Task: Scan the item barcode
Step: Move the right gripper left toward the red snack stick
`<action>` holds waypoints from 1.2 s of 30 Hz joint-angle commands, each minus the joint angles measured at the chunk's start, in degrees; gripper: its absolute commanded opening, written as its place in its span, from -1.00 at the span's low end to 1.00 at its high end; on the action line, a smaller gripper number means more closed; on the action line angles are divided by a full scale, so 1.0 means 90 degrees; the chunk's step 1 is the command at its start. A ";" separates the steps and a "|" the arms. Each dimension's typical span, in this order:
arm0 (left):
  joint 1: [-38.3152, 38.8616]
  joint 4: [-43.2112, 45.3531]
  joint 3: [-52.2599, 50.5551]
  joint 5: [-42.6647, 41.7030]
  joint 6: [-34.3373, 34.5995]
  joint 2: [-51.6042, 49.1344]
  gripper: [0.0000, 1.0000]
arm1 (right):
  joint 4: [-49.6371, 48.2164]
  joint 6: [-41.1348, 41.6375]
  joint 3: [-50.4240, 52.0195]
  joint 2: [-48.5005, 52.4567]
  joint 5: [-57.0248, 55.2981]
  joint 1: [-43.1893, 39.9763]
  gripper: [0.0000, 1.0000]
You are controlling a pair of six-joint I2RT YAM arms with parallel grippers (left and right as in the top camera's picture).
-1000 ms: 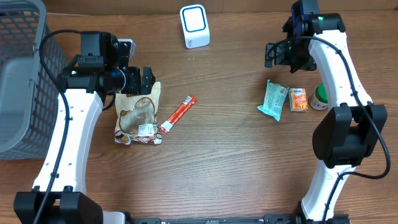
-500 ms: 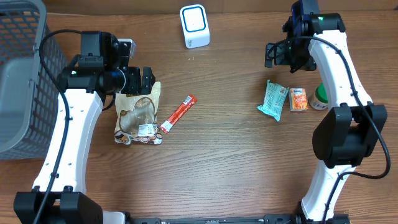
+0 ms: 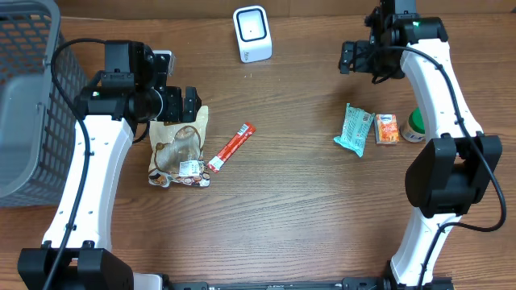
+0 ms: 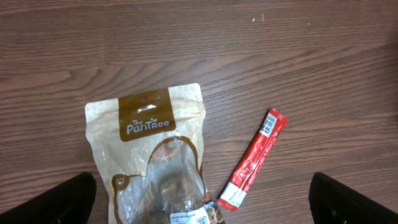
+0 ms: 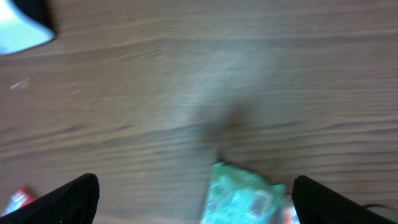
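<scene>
Lying flat: one pouch, one red stick

Five items, one scanner, one basket.

— What sort of place is this?
— A test bench dressed as a shop checkout. A white scanner box stands at 12 o'clock on a wooden table, with a grey mesh basket at 9 o'clock.
— And the goods?
— Packaged snacks: a brown pouch, a red stick, a teal packet. The left arm and right arm mark it as a robot lab.
</scene>
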State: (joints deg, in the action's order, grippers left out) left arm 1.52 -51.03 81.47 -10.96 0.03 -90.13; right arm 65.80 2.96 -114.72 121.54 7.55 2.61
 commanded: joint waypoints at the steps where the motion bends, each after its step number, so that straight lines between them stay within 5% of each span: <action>1: 0.0000 0.0029 0.0049 -0.0053 0.0068 -0.0056 0.99 | 0.0231 0.0002 0.0012 -0.0015 0.1423 -0.0007 1.00; 6: 0.0000 0.0029 0.0049 -0.0053 0.0068 -0.0056 1.00 | 0.0889 0.0002 0.0012 -0.0015 0.2506 -0.0007 1.00; 13: 0.0002 0.0029 0.0049 -0.0053 0.0068 -0.0056 1.00 | 0.1734 0.0002 0.0012 -0.0015 0.2441 -0.0007 1.00; 18: 0.0000 0.0029 0.0049 -0.0053 0.0068 -0.0056 1.00 | 0.1766 0.0478 0.0012 -0.0015 0.2552 0.0180 0.64; 27: 0.0000 0.0029 0.0049 -0.0053 0.0068 -0.0056 0.99 | 0.1547 0.0792 0.0015 -0.0002 0.2436 0.1491 0.49; 34: 0.0002 0.0029 0.0049 -0.0053 0.0068 -0.0056 1.00 | 0.0860 0.2237 0.0046 -0.0002 0.1375 0.2776 0.49; 36: 0.0000 0.0029 0.0049 -0.0053 0.0068 -0.0056 0.99 | 0.0624 0.2591 0.0090 -0.0002 0.1127 0.3062 0.34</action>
State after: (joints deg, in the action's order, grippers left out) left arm 1.52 -51.03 81.47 -10.96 0.03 -90.13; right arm 72.27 19.92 -114.56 121.54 22.39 28.38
